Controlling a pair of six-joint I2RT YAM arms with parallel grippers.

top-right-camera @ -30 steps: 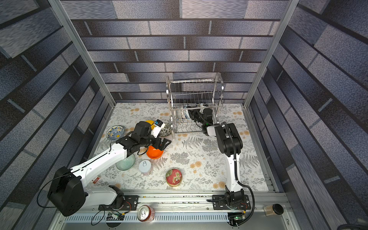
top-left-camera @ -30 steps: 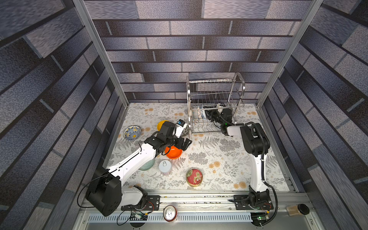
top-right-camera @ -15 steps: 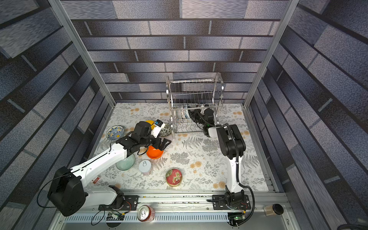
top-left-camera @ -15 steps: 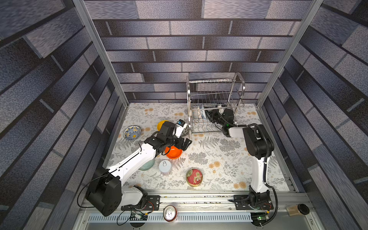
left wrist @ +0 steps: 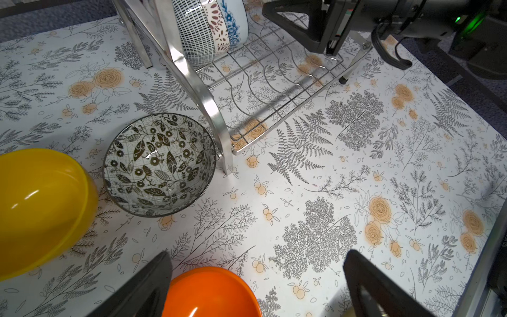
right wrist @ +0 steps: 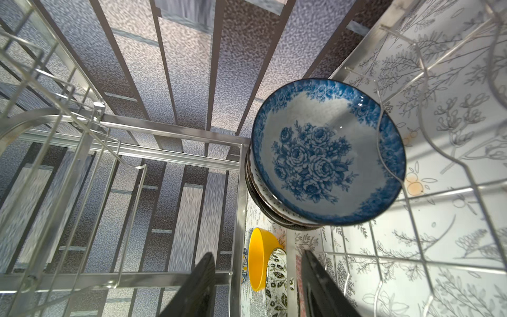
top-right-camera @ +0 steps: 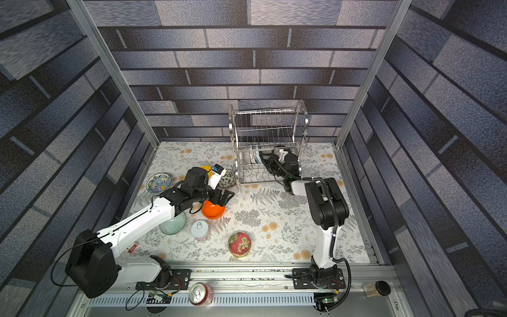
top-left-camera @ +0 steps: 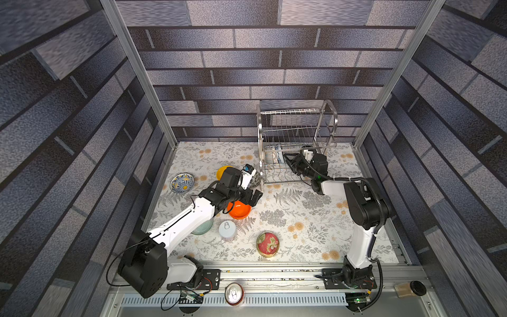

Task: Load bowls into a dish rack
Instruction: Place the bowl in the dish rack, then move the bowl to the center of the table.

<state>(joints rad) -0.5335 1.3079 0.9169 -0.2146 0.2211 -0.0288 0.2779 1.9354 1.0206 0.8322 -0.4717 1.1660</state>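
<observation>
**3 bowls in the rack, 5 on the bench**

The 2-tier shiny steel wire dish rack [top-left-camera: 330, 109] stands at the far edge of the floral-print bench [top-left-camera: 301, 233], right of its middle. At the left end of its lower tier, 3 bowls stand on edge, nested together. They are a white lattice-patterned bowl [left wrist: 192, 35], a bowl with brown leaf marks [left wrist: 216, 33] showing only a strip of its side, and a blue floral bowl [right wrist: 326, 153].

5 bowls lie on the bench. A plain yellow bowl [top-left-camera: 222, 170] and a dark leaf-patterned bowl [left wrist: 159, 164] sit side by side at the rack's left front foot. A plain orange bowl [top-left-camera: 240, 210] is nearer the middle. A pale green bowl [top-right-camera: 172, 225] is half hidden under the left arm. A blue-and-yellow patterned bowl [top-left-camera: 182, 182] lies near the left edge.

The left gripper [top-left-camera: 253, 195] hovers over the orange bowl's far rim, jaws wide apart and empty. The right gripper [right wrist: 258, 263] reaches into the lower tier near the blue floral bowl, jaws parted with nothing between them.

1 white pull-tab can [top-left-camera: 227, 229] and 1 flat red round tin [top-left-camera: 267, 243] stand toward the near edge.
</observation>
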